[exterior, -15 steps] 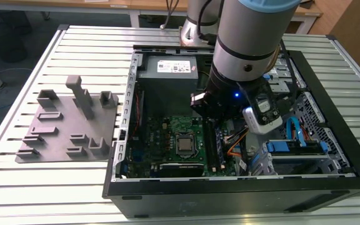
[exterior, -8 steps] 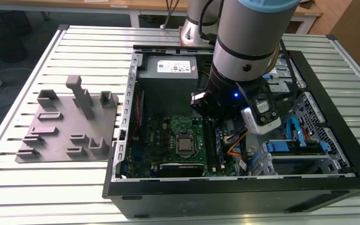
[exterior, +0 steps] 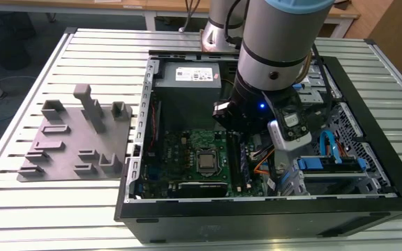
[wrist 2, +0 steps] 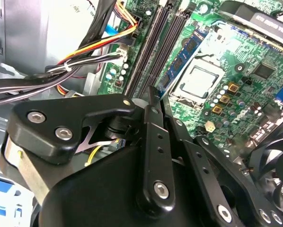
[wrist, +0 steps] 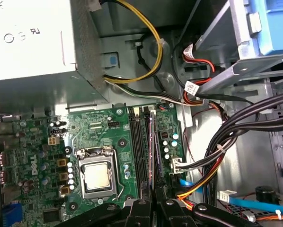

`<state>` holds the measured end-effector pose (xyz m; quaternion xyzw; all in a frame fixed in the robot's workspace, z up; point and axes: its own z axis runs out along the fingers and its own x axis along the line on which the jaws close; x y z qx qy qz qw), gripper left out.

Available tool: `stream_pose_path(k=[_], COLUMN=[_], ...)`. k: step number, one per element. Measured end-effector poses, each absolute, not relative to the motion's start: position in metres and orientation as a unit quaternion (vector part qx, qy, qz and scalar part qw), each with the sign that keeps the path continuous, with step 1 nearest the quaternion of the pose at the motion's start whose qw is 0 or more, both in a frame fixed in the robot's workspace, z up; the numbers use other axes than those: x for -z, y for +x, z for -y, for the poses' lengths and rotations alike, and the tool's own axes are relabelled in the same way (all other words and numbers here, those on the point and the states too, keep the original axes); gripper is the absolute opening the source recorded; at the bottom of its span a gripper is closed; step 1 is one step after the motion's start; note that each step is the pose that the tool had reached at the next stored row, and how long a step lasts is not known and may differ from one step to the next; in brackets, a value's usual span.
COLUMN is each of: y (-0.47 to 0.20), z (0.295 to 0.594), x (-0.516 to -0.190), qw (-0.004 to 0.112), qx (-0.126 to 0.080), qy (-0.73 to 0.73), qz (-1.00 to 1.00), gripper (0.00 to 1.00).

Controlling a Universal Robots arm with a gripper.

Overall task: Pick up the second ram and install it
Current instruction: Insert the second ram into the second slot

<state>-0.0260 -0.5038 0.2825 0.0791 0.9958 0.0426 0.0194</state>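
Fingers (wrist: 140,208) of gripper (wrist: 153,201) clenched on near end of second ram (wrist: 152,151); stick edge-on, running away from fingertips, just beside black sockets (wrist: 136,146) on motherboard (wrist: 103,127). To one side of fingers, processor (wrist: 100,176); far beyond fingertips, grey power supply (wrist: 32,47).

- In the second wrist view the claw (wrist 2: 148,97) and its black linkage hide the nearest ends of the memory sockets (wrist 2: 155,42); whether it grips anything cannot be told.
- In the exterior view the arm (exterior: 278,52) covers the far middle of the computer case (exterior: 257,219).
- The case's corner at the exterior view's right and the desk (exterior: 96,52) run past the edge.
- In the first wrist view the power supply (wrist: 32,52) and blue drive bay (wrist: 274,23) are cut off.
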Motion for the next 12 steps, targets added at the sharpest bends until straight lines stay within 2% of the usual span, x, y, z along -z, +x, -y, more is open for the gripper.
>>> stream_pose_path(k=[12], y=[-0.026], z=[0.5038], x=[-0.2817], qw=[0.017], qx=[-0.044], qy=[0.018], qz=[-0.999], gripper=[0.11])
